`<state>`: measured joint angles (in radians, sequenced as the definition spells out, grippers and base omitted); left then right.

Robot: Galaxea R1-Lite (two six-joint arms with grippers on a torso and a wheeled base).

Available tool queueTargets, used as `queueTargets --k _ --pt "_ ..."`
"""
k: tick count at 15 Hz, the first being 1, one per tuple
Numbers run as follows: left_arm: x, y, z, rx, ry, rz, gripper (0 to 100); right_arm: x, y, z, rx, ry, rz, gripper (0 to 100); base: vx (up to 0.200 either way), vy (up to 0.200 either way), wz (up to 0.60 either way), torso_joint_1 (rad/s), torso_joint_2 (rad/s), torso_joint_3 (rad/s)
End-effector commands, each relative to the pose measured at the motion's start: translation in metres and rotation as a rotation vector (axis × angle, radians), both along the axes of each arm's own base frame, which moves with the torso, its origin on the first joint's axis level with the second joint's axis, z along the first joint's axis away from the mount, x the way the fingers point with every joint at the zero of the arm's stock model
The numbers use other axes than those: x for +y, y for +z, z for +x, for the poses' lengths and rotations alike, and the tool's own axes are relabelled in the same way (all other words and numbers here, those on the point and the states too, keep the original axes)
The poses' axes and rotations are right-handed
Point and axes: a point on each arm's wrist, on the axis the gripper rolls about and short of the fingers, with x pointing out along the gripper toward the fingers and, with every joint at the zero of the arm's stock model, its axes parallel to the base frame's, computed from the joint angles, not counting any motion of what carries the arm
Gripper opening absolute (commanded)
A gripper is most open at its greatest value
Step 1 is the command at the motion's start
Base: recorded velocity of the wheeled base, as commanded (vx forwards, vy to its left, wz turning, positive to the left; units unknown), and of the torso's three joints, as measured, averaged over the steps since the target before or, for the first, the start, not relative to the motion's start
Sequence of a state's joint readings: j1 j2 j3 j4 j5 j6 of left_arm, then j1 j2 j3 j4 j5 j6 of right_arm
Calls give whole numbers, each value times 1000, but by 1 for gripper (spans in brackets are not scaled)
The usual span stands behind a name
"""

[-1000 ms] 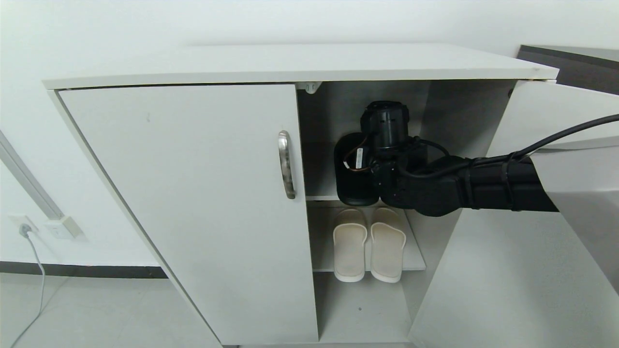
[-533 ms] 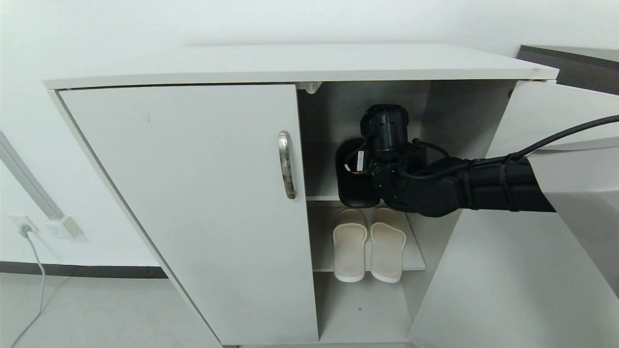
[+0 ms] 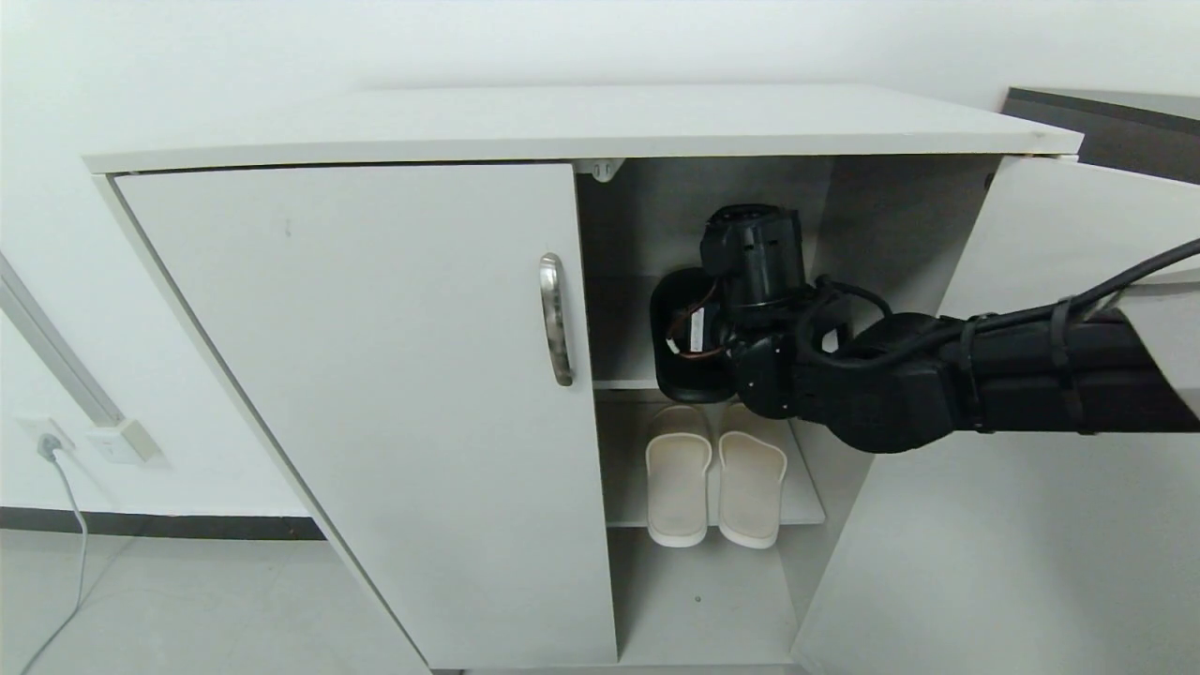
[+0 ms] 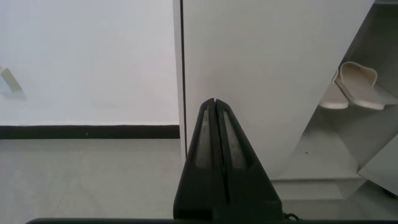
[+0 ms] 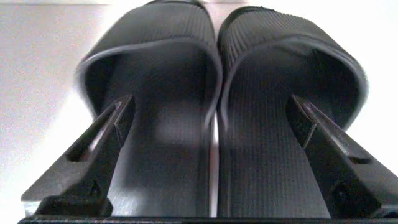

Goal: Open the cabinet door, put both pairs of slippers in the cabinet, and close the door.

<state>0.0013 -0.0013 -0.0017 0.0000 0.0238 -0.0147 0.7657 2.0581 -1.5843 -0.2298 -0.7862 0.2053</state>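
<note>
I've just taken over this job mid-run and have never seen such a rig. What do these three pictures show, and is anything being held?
This is a robot with two arms, each ending in a two-fingered gripper. The large picture comes from a camera on its head. It shows a white cabinet with its left door shut and its right door standing open. The right arm reaches inside to the upper shelf, where the black slippers lie. The white slippers sit side by side on the lower shelf.

The other two pictures come from cameras on the wrists. The right wrist view looks along the right gripper. It is open, with one finger on each side of the black pair, and I cannot tell whether they touch it. The left wrist view shows the left gripper shut, holding nothing, facing the shut door.
</note>
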Motion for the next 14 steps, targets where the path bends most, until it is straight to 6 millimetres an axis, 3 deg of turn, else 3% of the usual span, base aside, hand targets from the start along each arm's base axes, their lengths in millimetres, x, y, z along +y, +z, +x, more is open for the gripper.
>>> queueTargets --k 1,4,7,10,11,14 --pt "0 0 0 1 1 -1 0 -9 15 -30 -17 1 9 100 0 0 0 0 0 0" --pt "0 0 0 1 1 1 0 -20 13 -68 -24 45 15 100 0 0 0 0 0 0" --pt "0 0 0 1 -1 1 0 -39 -6 -113 3 139 -2 100 0 0 0 0 0 0" --pt "0 0 0 1 -1 1 0 -50 -15 -128 17 244 7 100 0 0 0 0 0 0" --pt "0 0 0 1 1 1 0 -51 -17 -130 25 248 0 0 0 0 0 0 0 0" --pt "0 0 0 2 -1 2 0 -52 -20 -137 30 275 -2 0 0 0 0 0 0 0"
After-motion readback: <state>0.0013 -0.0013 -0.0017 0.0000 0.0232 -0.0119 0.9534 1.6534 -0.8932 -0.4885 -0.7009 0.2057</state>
